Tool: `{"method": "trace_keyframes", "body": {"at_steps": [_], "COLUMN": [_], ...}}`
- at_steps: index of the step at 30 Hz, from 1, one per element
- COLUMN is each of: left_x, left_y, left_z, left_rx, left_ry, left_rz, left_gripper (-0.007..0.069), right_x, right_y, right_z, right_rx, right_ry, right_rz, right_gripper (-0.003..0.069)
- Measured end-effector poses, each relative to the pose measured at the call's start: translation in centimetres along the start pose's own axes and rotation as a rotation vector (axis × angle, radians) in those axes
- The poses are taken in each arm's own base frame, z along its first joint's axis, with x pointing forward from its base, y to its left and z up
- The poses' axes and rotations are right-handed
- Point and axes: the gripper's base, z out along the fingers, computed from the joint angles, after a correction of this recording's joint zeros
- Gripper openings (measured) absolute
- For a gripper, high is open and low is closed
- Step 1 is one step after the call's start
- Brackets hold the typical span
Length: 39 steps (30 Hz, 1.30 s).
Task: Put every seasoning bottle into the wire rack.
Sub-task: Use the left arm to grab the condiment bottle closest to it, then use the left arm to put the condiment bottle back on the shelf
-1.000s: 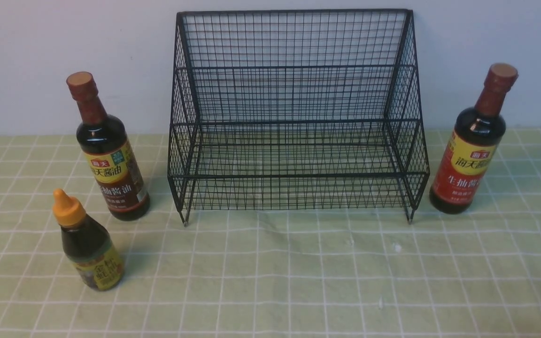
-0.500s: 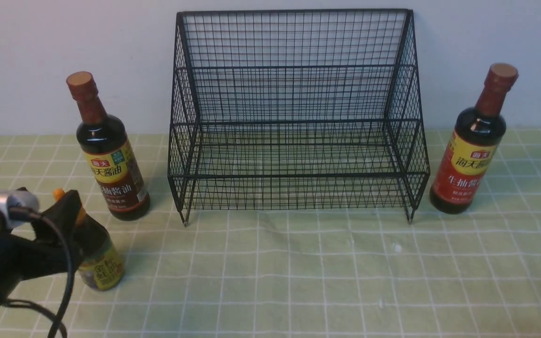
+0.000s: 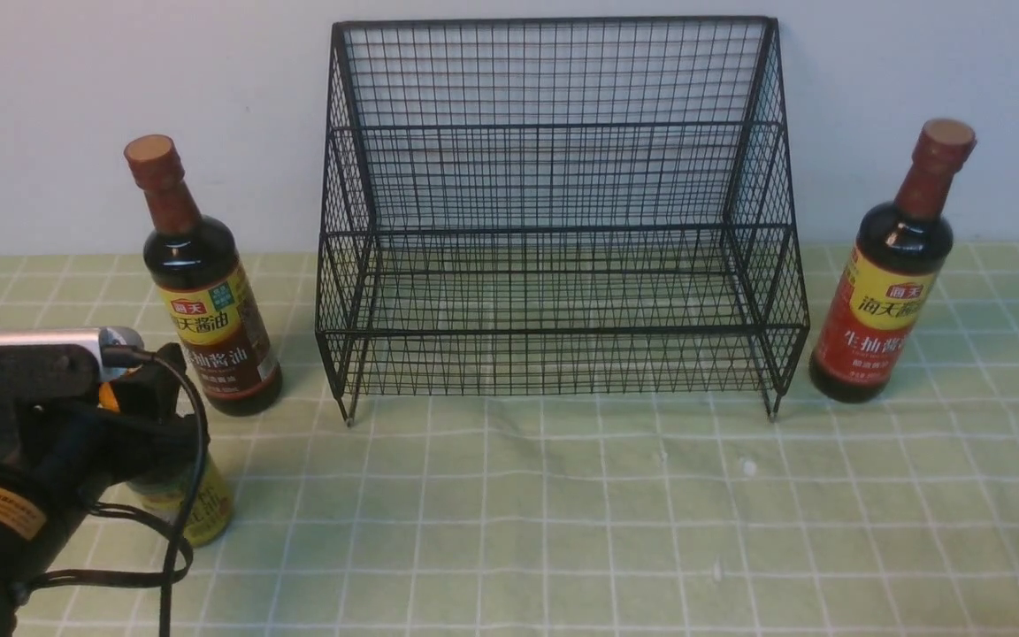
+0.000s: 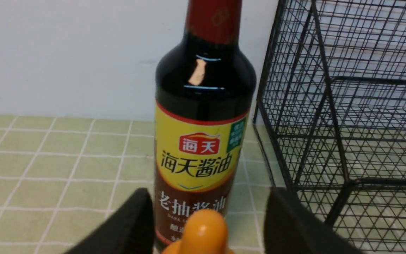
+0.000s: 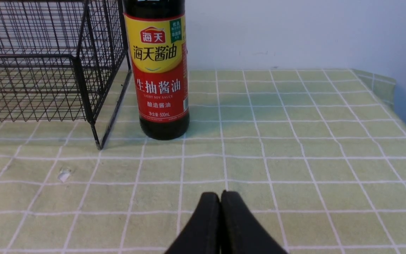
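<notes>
The short seasoning bottle point(image 3: 204, 511) with the orange pointed cap point(image 4: 204, 229) stands at the front left. My left gripper point(image 3: 156, 411) reaches around its upper part. In the left wrist view the black fingers point(image 4: 132, 222) stand apart on either side of the cap, with gaps showing; the bottle's body is hidden. A tall bottle with a yellow-brown label point(image 3: 213, 327) stands just behind it. Another tall bottle, with a yellow-red label point(image 3: 881, 310), stands right of the black wire rack point(image 3: 554, 177), which holds nothing. My right gripper point(image 5: 220, 195) is shut and empty, low over the cloth.
A green checked cloth point(image 3: 563, 513) covers the table, and a white wall stands right behind the rack. The cloth's right edge point(image 5: 389, 88) drops off beyond the yellow-red bottle point(image 5: 160, 70). A black cable point(image 3: 178, 531) hangs from my left arm.
My left arm came into view from the lower left and moved forward over the short bottle, now covering its cap. Its jaws opened wide, then narrowed. The bottles have not moved.
</notes>
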Motion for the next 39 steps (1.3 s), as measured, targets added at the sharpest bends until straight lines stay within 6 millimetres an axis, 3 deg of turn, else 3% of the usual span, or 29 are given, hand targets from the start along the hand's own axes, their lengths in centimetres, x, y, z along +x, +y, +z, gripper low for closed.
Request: {"method": "trace_keyframes", "body": {"at_steps": [1, 6, 12, 15, 18, 24, 30, 32, 39], "left_x": [0.0, -0.9, -5.8, -9.8, -12.1, -14.8, -14.6, -13.3, -9.8], "left_y": [-0.2, -1.3, -2.9, -4.2, -5.2, -7.6, -9.2, -9.4, -9.4], "left_z": [0.0, -0.7, -2.1, -1.5, -0.7, 2.0, 6.5, 9.2, 12.8], "left_rx": [0.023, 0.126, 0.249, 0.326, 0.363, 0.419, 0.459, 0.469, 0.491], "left_ry": [0.000, -0.021, -0.201, -0.264, -0.263, -0.256, -0.214, -0.179, -0.105], "left_rz": [0.021, 0.042, 0.050, 0.048, 0.074, 0.131, 0.141, 0.132, 0.104], "left_gripper": [0.0248, 0.0255, 0.0255, 0.0255, 0.0255, 0.0255, 0.0255, 0.0253, 0.0253], "right_x": [0.0, 0.0, 0.0, 0.0, 0.0, 0.0, 0.0, 0.0, 0.0], "right_y": [0.0, 0.0, 0.0, 0.0, 0.0, 0.0, 0.0, 0.0, 0.0], "right_z": [0.0, 0.0, 0.0, 0.0, 0.0, 0.0, 0.0, 0.0, 0.0], "right_rx": [0.000, 0.000, 0.000, 0.000, 0.000, 0.000, 0.000, 0.000, 0.000], "right_ry": [0.000, 0.000, 0.000, 0.000, 0.000, 0.000, 0.000, 0.000, 0.000], "right_rz": [0.000, 0.000, 0.000, 0.000, 0.000, 0.000, 0.000, 0.000, 0.000], "right_gripper": [-0.0015, -0.0015, -0.0015, -0.0015, -0.0015, -0.0015, -0.0015, -0.0015, -0.0015]}}
